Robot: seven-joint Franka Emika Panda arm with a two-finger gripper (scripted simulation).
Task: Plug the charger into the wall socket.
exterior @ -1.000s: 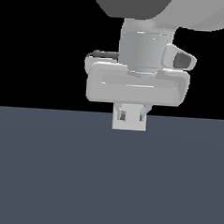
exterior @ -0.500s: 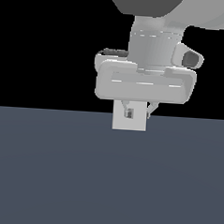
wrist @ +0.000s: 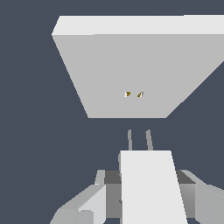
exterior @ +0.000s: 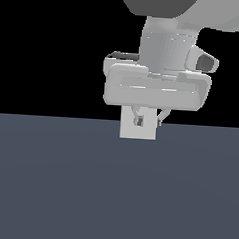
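pincer [wrist: 146, 192] pinching the charger [wrist: 148, 183], prongs [wrist: 140, 140] aimed at the wall socket [wrist: 131, 65] and stopped just short of its two small holes [wrist: 133, 94]. could jam or skid off the panel face if the prongs arrive slightly off-line or tilted; could twist in the grip under push. nothing between plug and panel; only dark bench [exterior: 62, 188] around.

Grey charger [wrist: 146, 186], prongs toward upright socket panel [wrist: 131, 70], apart.

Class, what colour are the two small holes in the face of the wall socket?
Yellowish-brown with white, set in the light-grey wall socket; the wrist view shows them best.
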